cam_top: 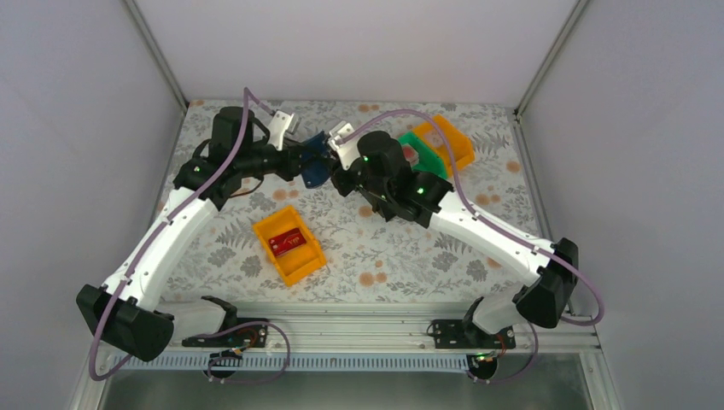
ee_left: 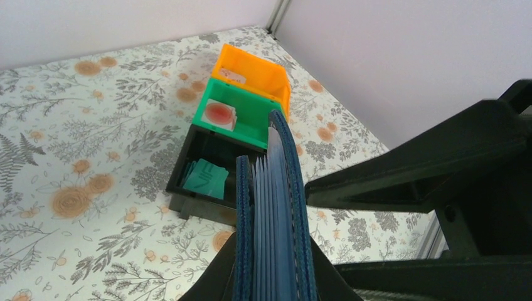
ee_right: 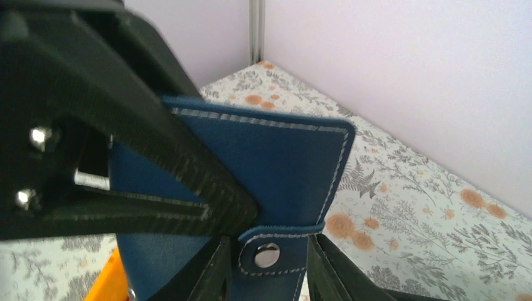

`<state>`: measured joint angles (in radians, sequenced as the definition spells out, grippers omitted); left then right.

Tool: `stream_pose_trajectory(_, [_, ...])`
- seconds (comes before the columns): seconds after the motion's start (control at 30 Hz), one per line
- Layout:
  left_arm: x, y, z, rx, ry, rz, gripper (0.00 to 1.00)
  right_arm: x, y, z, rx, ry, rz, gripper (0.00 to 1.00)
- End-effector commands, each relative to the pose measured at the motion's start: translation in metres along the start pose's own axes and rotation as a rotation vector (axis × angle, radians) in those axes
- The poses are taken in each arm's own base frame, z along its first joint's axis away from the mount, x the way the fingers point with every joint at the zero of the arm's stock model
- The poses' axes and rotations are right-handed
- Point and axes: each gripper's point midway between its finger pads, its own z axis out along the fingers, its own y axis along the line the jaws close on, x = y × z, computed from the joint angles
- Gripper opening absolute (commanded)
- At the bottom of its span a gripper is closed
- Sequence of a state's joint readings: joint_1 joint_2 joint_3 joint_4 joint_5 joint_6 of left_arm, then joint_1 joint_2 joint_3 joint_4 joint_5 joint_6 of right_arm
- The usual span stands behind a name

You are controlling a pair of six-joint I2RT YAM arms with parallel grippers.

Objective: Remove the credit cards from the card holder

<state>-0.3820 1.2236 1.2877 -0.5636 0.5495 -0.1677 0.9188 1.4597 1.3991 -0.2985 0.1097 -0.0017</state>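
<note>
Floral table (cam_top: 410, 256): card holder (cam_top: 316, 164) held above it, mid-rear, between both arms. Left gripper (ee_left: 270, 279) fingers clamped on its folded body. Right gripper (ee_right: 270, 276) fingers bracket the snap tab (ee_right: 268, 254); grip cannot be confirmed. Teal credit card (ee_left: 204, 177) lies in black bin (ee_left: 180, 162)

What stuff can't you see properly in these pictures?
- Cards left in the wallet: the left wrist view shows it edge-on, so cannot tell.
- The black bin: the right arm covers it in the top view.
- Inside of the wallet: the right wrist view shows only the outer cover.
- Print on the red card: too small in the top view.
</note>
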Motion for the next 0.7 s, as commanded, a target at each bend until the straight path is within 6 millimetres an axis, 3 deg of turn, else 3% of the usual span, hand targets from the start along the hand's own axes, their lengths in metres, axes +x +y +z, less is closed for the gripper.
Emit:
stream_pose_trajectory(0.0, [-0.009, -0.02, -0.007, 0.077, -0.038, 0.044, 0.02, 0.028, 0.004, 0.008, -0.028, 0.102, -0.021, 0.28])
stream_pose_trajectory(0.07, [-0.009, -0.021, -0.007, 0.082, -0.038, 0.046, 0.02, 0.03, -0.003, 0.01, 0.013, 0.11, -0.018, 0.2])
stream_pose_trajectory(0.13, [-0.009, -0.021, -0.007, 0.084, -0.037, 0.045, 0.02, 0.032, -0.011, 0.011, 0.057, 0.114, -0.009, 0.05])
stream_pose_trajectory(0.47, [0.009, -0.017, -0.005, 0.084, -0.015, 0.04, 0.02, 0.016, -0.061, -0.014, 0.212, 0.048, 0.063, 0.04])
stream_pose_trajectory(0.67, [0.008, -0.018, -0.005, 0.09, -0.018, 0.044, 0.02, 0.013, -0.037, -0.017, 0.061, 0.024, 0.031, 0.04])
